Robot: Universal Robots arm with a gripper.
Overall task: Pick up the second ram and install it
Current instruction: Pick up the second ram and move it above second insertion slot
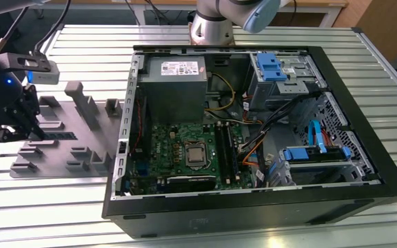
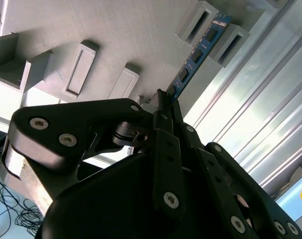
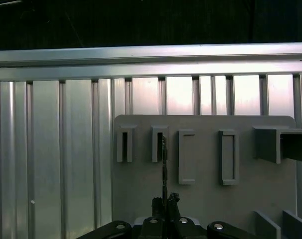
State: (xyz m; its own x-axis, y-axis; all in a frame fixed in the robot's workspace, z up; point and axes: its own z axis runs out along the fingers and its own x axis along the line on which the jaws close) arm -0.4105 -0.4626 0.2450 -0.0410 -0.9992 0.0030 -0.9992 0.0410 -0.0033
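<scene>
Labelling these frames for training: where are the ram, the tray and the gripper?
ram (image 2: 197, 54): second wrist view, a chip midway along the stick.
tray (image 3: 206, 199): first wrist view, bare flat base.
gripper (image 3: 165, 201): first wrist view, midway between its fingertips.

We see the slatted table (image 1: 60, 206) as bare metal, brushed and shiny. The tray (image 3: 206, 199) looks like matt grey plastic, faintly grainy. The gripper (image 2: 163, 102) is smooth, satiny black with bright metal screws, and the second ram (image 2: 197, 56) carries glossy chips.

Arm (image 1: 216, 23) outstretched — jaws pinched together
</scene>
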